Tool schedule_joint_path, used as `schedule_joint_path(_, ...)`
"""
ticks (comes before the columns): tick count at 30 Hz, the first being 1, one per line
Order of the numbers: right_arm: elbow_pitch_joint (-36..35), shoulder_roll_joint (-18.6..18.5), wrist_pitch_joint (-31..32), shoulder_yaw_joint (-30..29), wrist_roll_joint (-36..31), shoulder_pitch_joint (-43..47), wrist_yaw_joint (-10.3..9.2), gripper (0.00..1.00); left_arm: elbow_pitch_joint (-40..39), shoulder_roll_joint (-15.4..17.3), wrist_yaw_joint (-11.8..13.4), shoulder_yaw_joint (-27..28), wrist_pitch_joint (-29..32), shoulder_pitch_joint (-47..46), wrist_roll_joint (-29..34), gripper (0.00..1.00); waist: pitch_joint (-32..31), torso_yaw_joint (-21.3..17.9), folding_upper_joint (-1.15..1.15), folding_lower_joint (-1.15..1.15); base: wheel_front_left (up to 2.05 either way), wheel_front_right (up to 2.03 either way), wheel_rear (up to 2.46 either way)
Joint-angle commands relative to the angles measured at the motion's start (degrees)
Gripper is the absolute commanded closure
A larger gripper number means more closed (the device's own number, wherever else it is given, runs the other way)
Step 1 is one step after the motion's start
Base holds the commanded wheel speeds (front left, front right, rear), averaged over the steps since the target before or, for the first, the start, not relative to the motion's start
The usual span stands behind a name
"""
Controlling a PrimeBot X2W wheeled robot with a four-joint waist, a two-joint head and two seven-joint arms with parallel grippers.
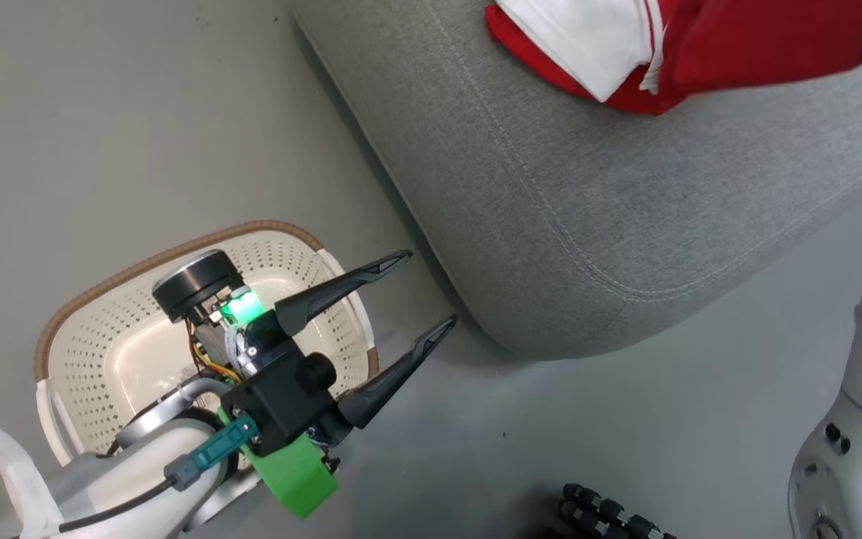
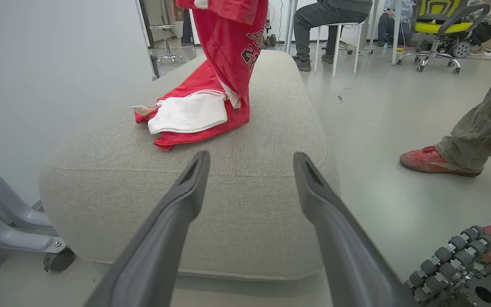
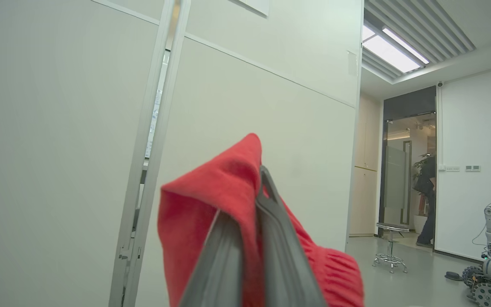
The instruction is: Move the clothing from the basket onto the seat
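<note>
Right now the right gripper (image 3: pixel 254 200) is pinching a fold of the clothing (image 2: pixel 211 98) between its closed fingers and holding that part up above the seat (image 2: pixel 245 140). The lower part of the clothing is lying bunched on top of the seat, well in from its edges. The left gripper (image 1: pixel 431 287) is hanging with its fingers spread wide and gripping nothing, just off the seat's rounded corner. It is hovering over the basket (image 1: pixel 176 247), which is sitting on the floor beside the seat. No red is showing inside the basket, though the arm is hiding part of it. A person's shoe (image 2: pixel 437 160) is resting on the floor off the seat's side.

Judging from this, the placing step is under way and nearly finished. The next move calls for lowering the raised fabric onto the seat, then opening the fingers and drawing clear without dragging cloth over the seat's edge.
</note>
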Motion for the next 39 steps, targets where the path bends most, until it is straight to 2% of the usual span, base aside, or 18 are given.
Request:
schedule_joint_path(1,0.69,-0.05,-0.18,-0.83,-1.97,-2.53,-0.06,1.0,-0.5,0.77,-0.26,0.02,-0.18,-1.46,-0.39,0.0,4.96,4.65,0.0,-0.01,0.0,0.0,0.0)
schedule_joint_path(5,2.51,-0.07,-0.18,-3.43,-5.89,-7.51,-0.06,1.0,-1.23,1.8,-0.26,0.44,-0.73,-2.67,-0.8,0.0,7.1,6.0,0.0,-0.01,0.0,0.0,0.0)
schedule_joint_path(9,3.5,-0.09,-0.17,-6.26,-8.72,-8.72,-0.06,1.0,-1.74,2.91,-0.23,0.59,-1.09,-3.24,-0.59,0.0,8.97,6.34,0.0,-0.01,0.0,0.0,0.0)
schedule_joint_path(14,6.24,-0.12,-0.17,-12.04,-10.61,-5.14,-0.07,1.0,-2.33,4.52,-0.23,0.68,-1.2,-3.45,-0.46,0.0,11.36,5.71,0.0,-0.01,0.0,0.0,0.0)
schedule_joint_path(21,12.34,-0.06,-0.17,-23.06,-12.23,0.36,-0.07,1.0,-3.14,5.74,-0.23,-0.04,-1.37,-3.72,-0.37,0.0,13.53,5.73,0.0,-0.01,0.0,0.0,0.0)
schedule_joint_path(27,22.05,-0.26,-0.18,-23.46,-10.31,3.5,-0.08,1.0,-2.36,6.08,0.47,0.78,-1.92,-3.8,-1.53,0.0,13.79,6.14,0.0,-0.01,0.0,0.0,0.0)
schedule_joint_path(28,22.98,-0.18,-0.18,-23.14,-9.86,3.96,-0.08,0.95,-2.23,6.18,0.64,0.99,-2.09,-3.83,-1.72,0.0,13.72,6.11,0.0,-0.01,0.0,0.0,0.0)
schedule_joint_path(30,23.74,-0.12,-0.18,-22.89,-9.01,4.85,-0.08,0.76,-2.0,6.56,0.76,1.27,-2.16,-3.68,-2.1,0.0,13.46,6.01,0.0,-0.01,0.0,0.0,0.0)
schedule_joint_path(31,23.8,-0.15,-0.18,-23.06,-8.71,5.09,-0.08,0.59,-1.9,6.58,0.78,1.31,-2.27,-3.63,-2.26,0.0,13.3,6.01,0.0,-0.01,0.0,0.0,0.0)
schedule_joint_path(32,23.62,-0.15,-0.18,-23.53,-8.27,5.28,-0.08,0.0,-1.84,6.46,0.85,1.38,-2.44,-3.59,-2.36,0.0,13.08,6.05,0.0,-0.01,0.0,0.0,0.0)
schedule_joint_path(39,19.86,-0.09,-0.18,-24.85,-6.9,10.6,-0.08,0.0,0.38,4.11,1.76,1.87,-3.84,-2.28,-3.85,0.0,9.34,6.85,0.0,-0.01,0.0,0.0,0.0)
